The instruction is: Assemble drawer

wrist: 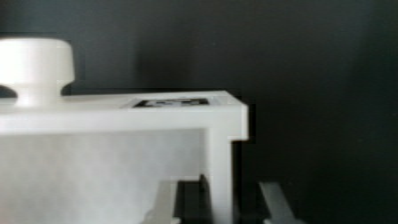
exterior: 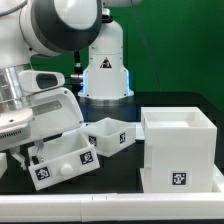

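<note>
At the exterior view's lower left, my gripper (exterior: pixel 40 157) is shut on the wall of a small white drawer tray (exterior: pixel 68 160), which is tilted and carries black-and-white tags. In the wrist view this tray (wrist: pixel 107 160) fills the lower left of the frame, with its round knob (wrist: pixel 32 68) and one tag (wrist: pixel 173 101) showing. Its thin side wall sits between my gripper (wrist: pixel 231 205) fingers (wrist: pixel 194 203). A second small tray (exterior: pixel 108 133) lies in the middle. The large cube-shaped casing (exterior: pixel 178 150) stands at the exterior view's right, its open side up.
The arm's white base (exterior: pixel 104 70) stands behind the trays. The dark table (exterior: pixel 120 175) ends in a pale front edge. A green backdrop lies behind.
</note>
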Action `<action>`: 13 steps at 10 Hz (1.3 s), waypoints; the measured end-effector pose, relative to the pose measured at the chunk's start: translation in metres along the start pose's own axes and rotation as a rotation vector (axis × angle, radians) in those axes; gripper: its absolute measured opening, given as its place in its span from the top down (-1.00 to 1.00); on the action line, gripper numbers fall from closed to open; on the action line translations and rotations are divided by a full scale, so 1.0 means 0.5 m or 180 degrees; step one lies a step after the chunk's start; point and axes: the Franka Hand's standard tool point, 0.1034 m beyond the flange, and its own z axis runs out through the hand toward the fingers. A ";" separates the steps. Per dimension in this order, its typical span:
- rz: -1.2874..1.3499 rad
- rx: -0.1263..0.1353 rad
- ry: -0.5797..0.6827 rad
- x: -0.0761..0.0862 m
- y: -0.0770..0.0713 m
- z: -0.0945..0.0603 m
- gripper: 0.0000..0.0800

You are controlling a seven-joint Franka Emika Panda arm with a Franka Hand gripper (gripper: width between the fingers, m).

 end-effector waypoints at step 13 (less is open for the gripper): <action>-0.2840 -0.0168 0.0194 -0.037 0.050 -0.020 0.90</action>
